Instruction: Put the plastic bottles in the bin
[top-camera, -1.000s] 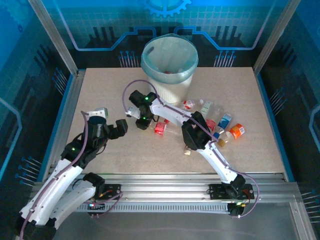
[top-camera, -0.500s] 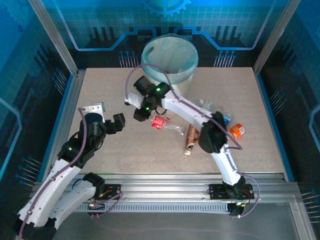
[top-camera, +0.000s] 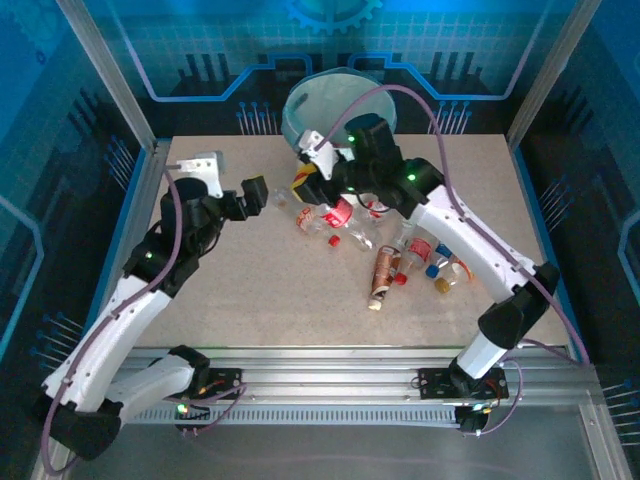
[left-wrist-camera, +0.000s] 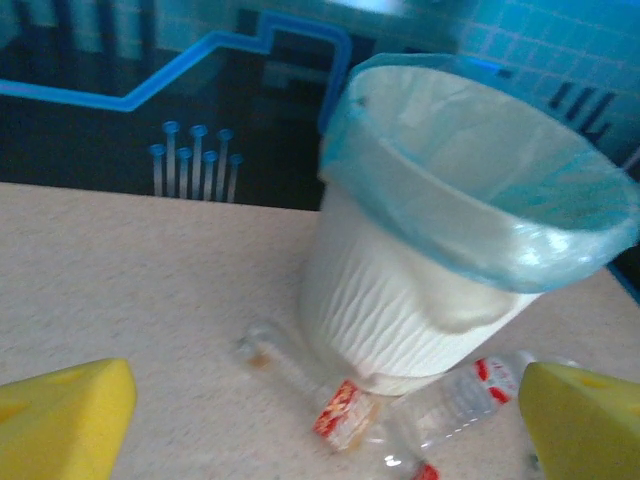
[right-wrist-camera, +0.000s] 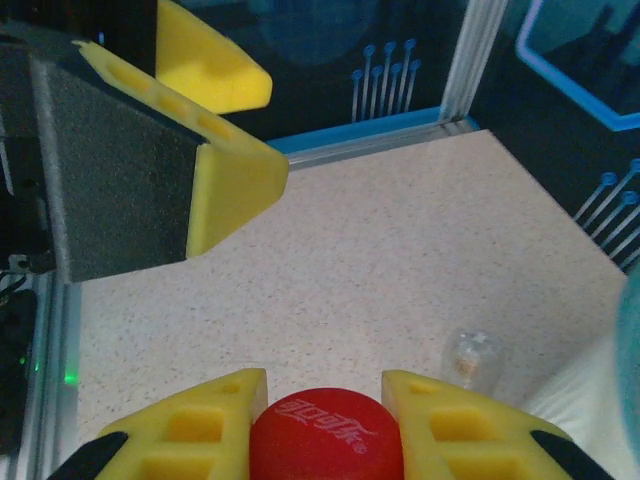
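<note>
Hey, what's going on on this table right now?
A robot is putting plastic bottles into a bin. The right gripper is shut on a red-capped bottle, close beside the bin. The left gripper hangs open and empty, facing the bin. Other bottles lie scattered on the table near the bin's base.

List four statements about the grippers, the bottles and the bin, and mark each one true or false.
1. The right gripper is clamped on a red-capped bottle. True.
2. The left gripper holds a bottle. False: its jaws stand wide open with nothing between them.
3. The bin is lined with a light-blue bag. True.
4. Every bottle is already in the bin. False: several bottles lie on the table.
</note>
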